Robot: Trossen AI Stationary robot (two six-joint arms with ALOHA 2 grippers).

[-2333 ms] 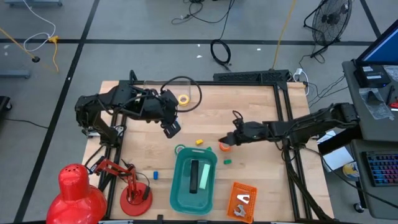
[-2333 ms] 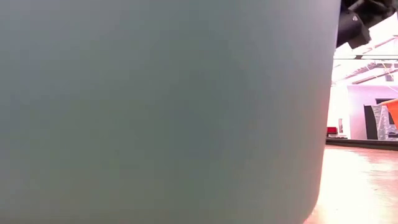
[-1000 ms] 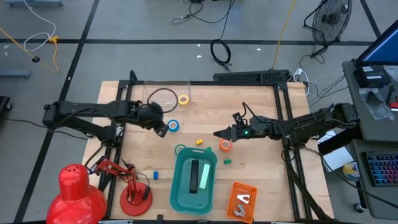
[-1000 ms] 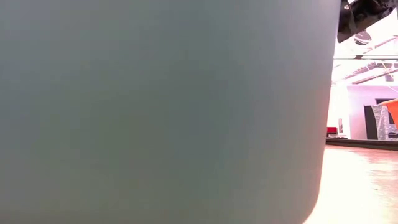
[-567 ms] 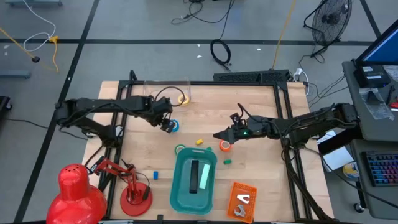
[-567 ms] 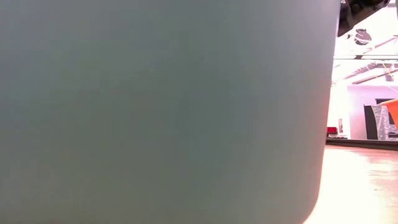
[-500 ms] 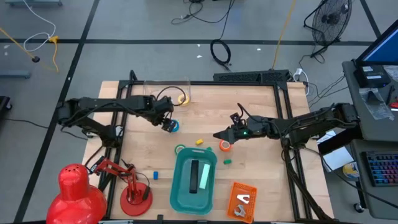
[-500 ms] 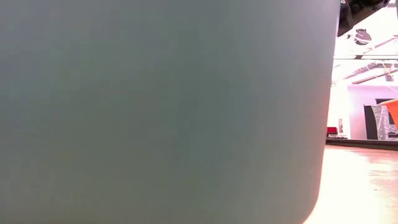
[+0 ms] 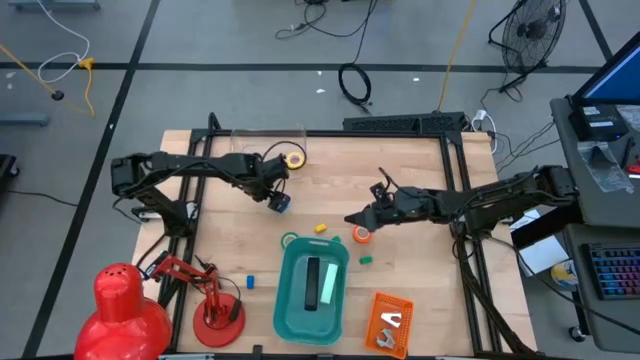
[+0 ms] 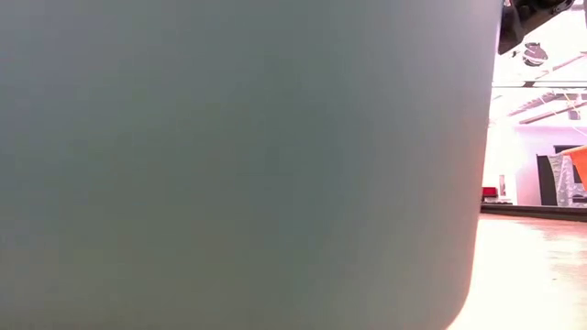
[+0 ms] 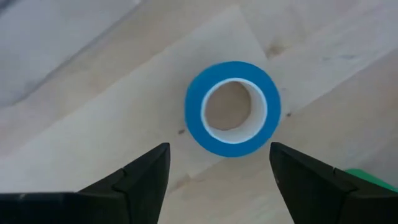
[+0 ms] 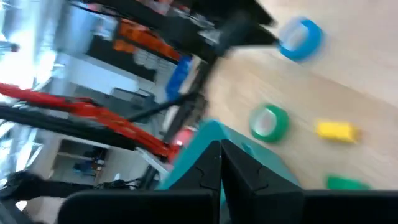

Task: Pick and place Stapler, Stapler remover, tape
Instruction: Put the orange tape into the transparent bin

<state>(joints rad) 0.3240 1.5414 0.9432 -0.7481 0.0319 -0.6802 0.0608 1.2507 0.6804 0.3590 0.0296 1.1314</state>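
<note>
A blue tape roll (image 11: 232, 109) lies flat on the wooden table. My left gripper (image 11: 217, 171) hangs open just above it, pointing down, one finger on each side and touching nothing; in the high view it (image 9: 277, 199) covers most of the roll. My right gripper (image 9: 351, 217) is shut and empty, held above the table near the orange tape roll (image 9: 361, 235). A green roll (image 9: 289, 240) lies by the teal bin (image 9: 300, 318), and a yellow roll (image 9: 295, 158) lies at the far side. A dark stapler (image 9: 312, 283) lies in the bin.
An orange tray (image 9: 377, 305) with a pale small thing (image 9: 390, 322) sits at the near right. Small yellow (image 9: 320, 228), green (image 9: 366, 260) and blue (image 9: 251, 282) blocks lie on the table. A red lamp (image 9: 215, 312) stands near left. The bin wall (image 10: 238, 165) fills the low view.
My left gripper has gone mainly down, and now stands over the blue tape roll. The roll has stayed where it was.
</note>
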